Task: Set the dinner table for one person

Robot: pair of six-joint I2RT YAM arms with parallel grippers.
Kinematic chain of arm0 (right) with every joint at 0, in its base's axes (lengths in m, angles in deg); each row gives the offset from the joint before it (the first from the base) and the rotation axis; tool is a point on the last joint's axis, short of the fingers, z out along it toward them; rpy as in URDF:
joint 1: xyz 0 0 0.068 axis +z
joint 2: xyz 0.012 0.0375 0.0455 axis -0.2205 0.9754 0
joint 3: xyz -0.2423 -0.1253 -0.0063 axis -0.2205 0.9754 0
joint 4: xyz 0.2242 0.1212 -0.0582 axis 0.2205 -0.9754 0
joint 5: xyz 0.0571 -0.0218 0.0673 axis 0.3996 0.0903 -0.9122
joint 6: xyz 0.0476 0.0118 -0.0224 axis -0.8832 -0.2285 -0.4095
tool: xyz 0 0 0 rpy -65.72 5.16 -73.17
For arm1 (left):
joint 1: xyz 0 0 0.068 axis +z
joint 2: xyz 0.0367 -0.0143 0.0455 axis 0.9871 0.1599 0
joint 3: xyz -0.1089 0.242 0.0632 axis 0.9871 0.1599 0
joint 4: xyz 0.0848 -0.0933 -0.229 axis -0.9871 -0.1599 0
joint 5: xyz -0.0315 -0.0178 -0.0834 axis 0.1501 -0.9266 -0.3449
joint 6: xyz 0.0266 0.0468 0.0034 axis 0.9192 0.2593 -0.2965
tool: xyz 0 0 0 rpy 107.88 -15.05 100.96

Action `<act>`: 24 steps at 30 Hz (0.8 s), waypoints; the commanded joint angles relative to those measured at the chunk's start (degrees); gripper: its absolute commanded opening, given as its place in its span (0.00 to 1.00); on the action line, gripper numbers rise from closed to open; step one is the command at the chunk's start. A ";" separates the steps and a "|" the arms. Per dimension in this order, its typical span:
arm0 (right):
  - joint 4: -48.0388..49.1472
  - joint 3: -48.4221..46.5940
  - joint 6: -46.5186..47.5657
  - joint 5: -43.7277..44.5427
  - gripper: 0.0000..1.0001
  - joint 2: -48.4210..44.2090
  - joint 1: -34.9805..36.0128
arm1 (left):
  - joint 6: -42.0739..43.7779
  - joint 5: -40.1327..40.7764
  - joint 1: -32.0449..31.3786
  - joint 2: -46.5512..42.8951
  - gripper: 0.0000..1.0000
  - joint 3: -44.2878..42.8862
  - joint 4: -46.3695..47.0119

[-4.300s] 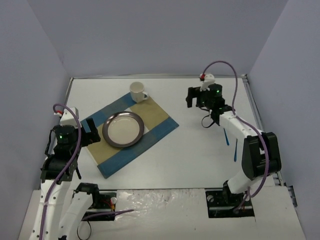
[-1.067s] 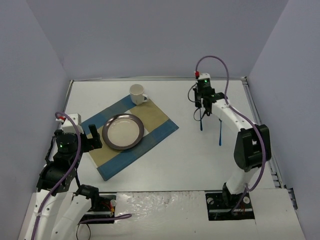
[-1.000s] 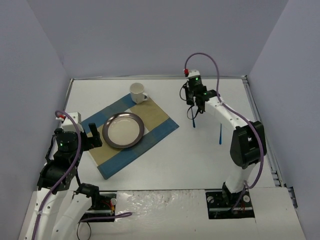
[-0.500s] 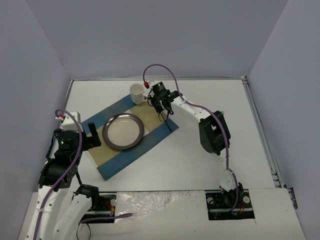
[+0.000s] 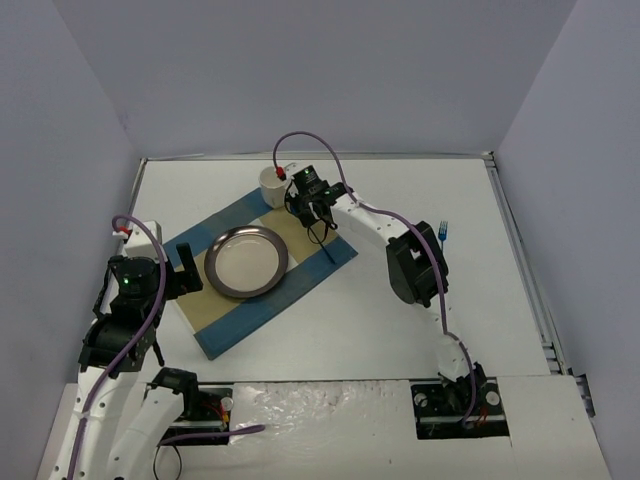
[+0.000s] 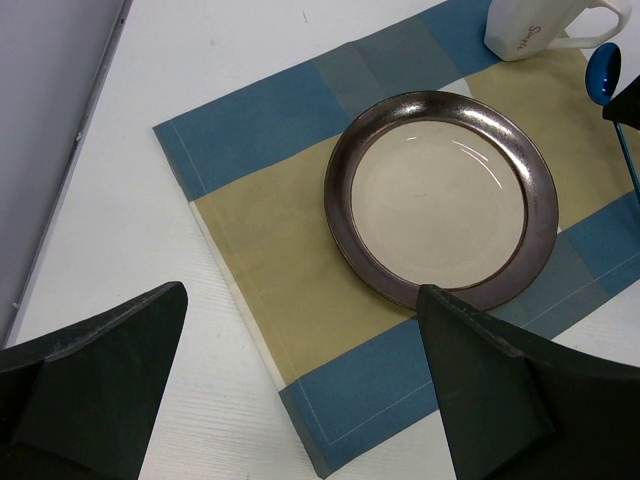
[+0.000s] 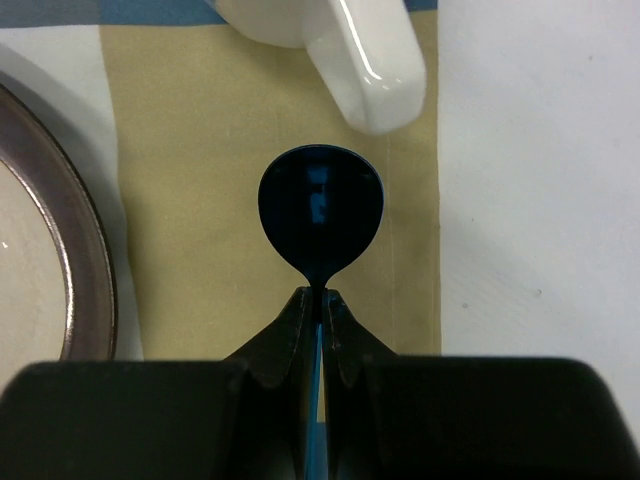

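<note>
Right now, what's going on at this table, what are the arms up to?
The right gripper is shut on a blue spoon, holding it over the right side of the striped placemat, between the plate and the white mug. Whether the spoon touches the mat can't be told. The left gripper hangs open by the placemat's left edge, holding nothing. A blue fork lies out on the dinner table to the right, not yet placed.

Plate (image 5: 247, 261) on placemat (image 5: 230, 322) — mug (image 5: 271, 186) behind it, spoon (image 7: 320, 210) just right, fork (image 5: 443, 232) well right on the dinner table (image 5: 400, 320)
</note>
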 commanded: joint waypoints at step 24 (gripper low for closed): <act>0.79 -5.21 2.45 0.44 0.00 5.84 1.19 | 0.82 -0.82 1.34 1.83 0.97 -0.51 3.22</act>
